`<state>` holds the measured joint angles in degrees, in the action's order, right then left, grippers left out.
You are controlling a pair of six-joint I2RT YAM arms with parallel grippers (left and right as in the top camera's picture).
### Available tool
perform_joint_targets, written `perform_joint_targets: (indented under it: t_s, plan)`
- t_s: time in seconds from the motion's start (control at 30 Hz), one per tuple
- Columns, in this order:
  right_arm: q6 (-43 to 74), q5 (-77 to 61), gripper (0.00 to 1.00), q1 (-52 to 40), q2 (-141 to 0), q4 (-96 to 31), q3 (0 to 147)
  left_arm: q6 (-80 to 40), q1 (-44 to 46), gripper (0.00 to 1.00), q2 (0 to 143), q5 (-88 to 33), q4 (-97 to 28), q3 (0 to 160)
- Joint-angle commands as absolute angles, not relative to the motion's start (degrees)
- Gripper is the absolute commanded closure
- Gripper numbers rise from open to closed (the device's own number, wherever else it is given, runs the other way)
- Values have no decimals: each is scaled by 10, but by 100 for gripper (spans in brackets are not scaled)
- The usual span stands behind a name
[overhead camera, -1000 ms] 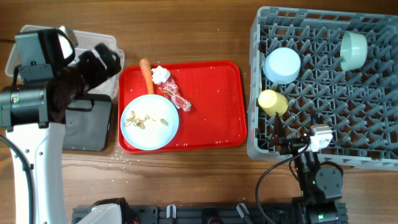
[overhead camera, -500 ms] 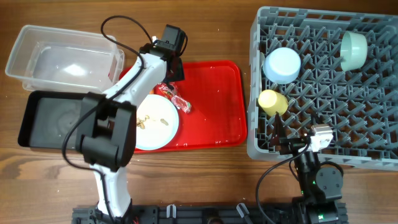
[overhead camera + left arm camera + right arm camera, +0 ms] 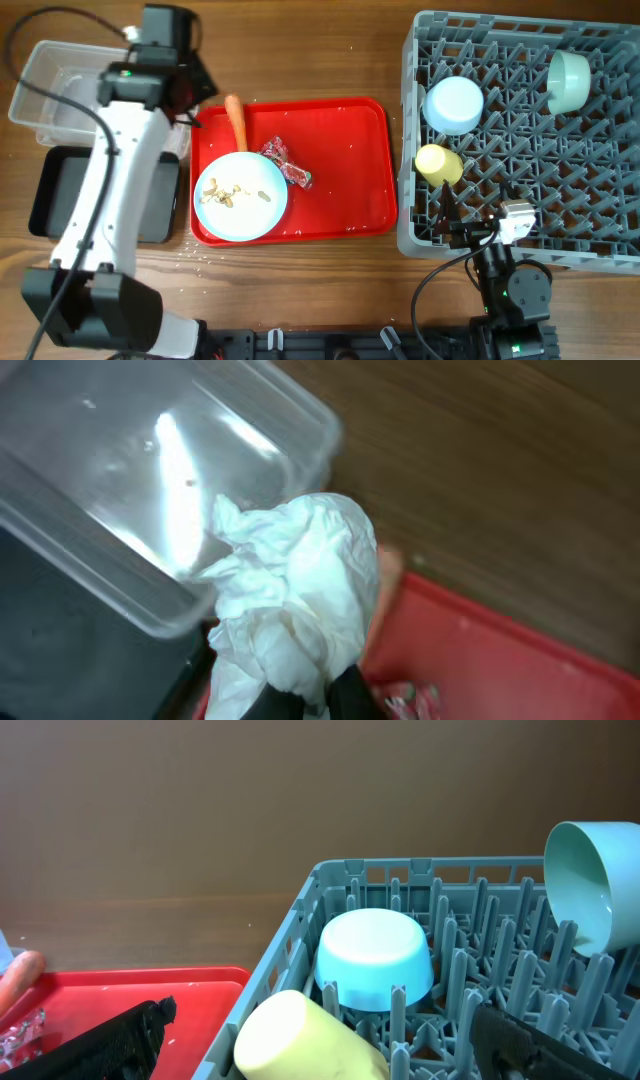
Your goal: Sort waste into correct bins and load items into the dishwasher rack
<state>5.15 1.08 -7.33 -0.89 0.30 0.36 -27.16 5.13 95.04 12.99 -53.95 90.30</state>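
My left gripper [image 3: 320,700] is shut on the crumpled white tissue [image 3: 300,590], which hangs over the gap between the clear tub [image 3: 120,470] and the red tray [image 3: 500,660]. From overhead the left gripper [image 3: 188,95] sits at the clear tub's [image 3: 60,80] right edge and hides the tissue. The carrot [image 3: 236,120], the red wrapper [image 3: 288,164] and the blue plate [image 3: 240,195] with food scraps lie on the red tray [image 3: 350,150]. My right gripper [image 3: 322,1012] stands open over the rack's [image 3: 590,180] front left part, just in front of the yellow cup [image 3: 300,1040].
The black tray [image 3: 50,200] lies in front of the clear tub, partly under my left arm. In the rack are a blue bowl [image 3: 454,104] upside down, a pale green bowl [image 3: 568,80] on its side and the yellow cup [image 3: 438,163].
The left gripper came down on the tissue on the red tray, shut on it and carried it left to the tub's edge. The wrapper shifted slightly. The right arm stayed still.
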Motion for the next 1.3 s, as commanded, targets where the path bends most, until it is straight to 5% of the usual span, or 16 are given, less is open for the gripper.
perform_joint_targets:
  t_s: [0.0,0.07,0.13,0.17,0.3,0.53,0.83,0.9,0.97,1.13,1.27]
  plan:
    - [61,7,0,-71,-3,6,3,-274,-34,92,997,155,-481,899]
    - [61,7,0,-71,-3,6,3,-263,-65,77,1031,142,-440,899]
    - [61,8,0,-71,-3,6,3,-197,-72,38,1038,41,-440,900]
    - [61,7,0,-71,-3,6,3,-195,-62,27,1029,-2,-466,901]
    - [61,7,0,-71,-3,6,3,-195,25,26,1013,-9,-561,901]
    - [61,8,0,-71,-3,6,3,-251,229,34,1023,20,-504,784]
    - [61,7,0,-71,-3,6,3,-275,252,38,1135,50,-355,716]
    - [61,8,0,-71,-3,6,3,-275,252,55,1152,50,-344,716]
    - [61,8,0,-71,-3,6,3,-275,251,94,1145,50,-317,718]
    - [61,8,0,-71,-3,6,3,-275,229,96,1044,50,-383,785]
    - [61,7,0,-71,-3,6,3,-272,113,96,919,51,-421,793]
